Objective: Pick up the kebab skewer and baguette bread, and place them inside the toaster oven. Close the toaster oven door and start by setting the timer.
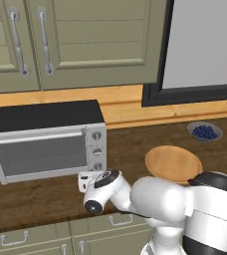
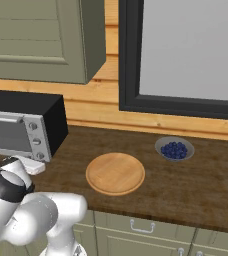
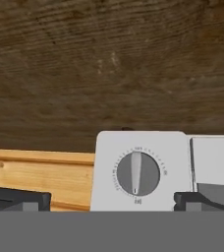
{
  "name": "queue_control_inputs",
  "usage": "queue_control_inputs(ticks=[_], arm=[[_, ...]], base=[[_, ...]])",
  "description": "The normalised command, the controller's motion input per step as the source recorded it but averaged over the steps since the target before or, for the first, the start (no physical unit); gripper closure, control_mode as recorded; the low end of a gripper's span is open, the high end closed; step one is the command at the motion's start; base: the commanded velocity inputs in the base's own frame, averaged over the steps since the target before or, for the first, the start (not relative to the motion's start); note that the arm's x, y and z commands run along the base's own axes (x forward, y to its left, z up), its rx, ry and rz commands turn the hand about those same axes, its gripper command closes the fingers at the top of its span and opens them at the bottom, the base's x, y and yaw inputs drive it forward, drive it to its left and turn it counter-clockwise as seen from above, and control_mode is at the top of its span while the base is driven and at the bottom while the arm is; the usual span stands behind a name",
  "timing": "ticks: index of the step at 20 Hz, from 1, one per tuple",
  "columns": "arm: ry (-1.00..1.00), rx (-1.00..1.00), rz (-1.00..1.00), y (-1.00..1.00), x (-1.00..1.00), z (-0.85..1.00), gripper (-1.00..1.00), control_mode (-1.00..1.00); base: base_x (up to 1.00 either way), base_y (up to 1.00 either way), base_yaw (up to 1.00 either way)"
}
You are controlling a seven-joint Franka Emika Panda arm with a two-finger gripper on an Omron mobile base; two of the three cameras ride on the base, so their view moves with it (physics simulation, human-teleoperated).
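My gripper [image 3: 112,199] is spread wide and holds nothing, its tips standing either side of a knob [image 3: 137,173] on the oven [image 1: 48,142], which sits toward the left end of the counter [image 1: 130,147] against the back wall with its door [image 1: 40,154] shut. I see neither skewer nor baguette anywhere on the counter, so I judge both are already inside and I am on the last step, setting the timer. Next I should ease forward until the tips bracket the knob's ridge, pinch it squarely, and twist my wrist without slipping off.
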Motion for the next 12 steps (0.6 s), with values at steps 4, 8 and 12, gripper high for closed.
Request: queue_control_inputs(ticks=[4,8,12], arm=[[-0.01,0.00,0.01,0.00,0.19,0.00,-1.00,-1.00],[-0.02,0.00,0.00,0.00,0.19,0.00,-1.00,-1.00],[-0.01,0.00,0.00,0.00,0.18,0.00,-1.00,-1.00]], base=[[0.00,0.00,0.00],[0.00,0.00,0.00],[0.00,0.00,0.00]])
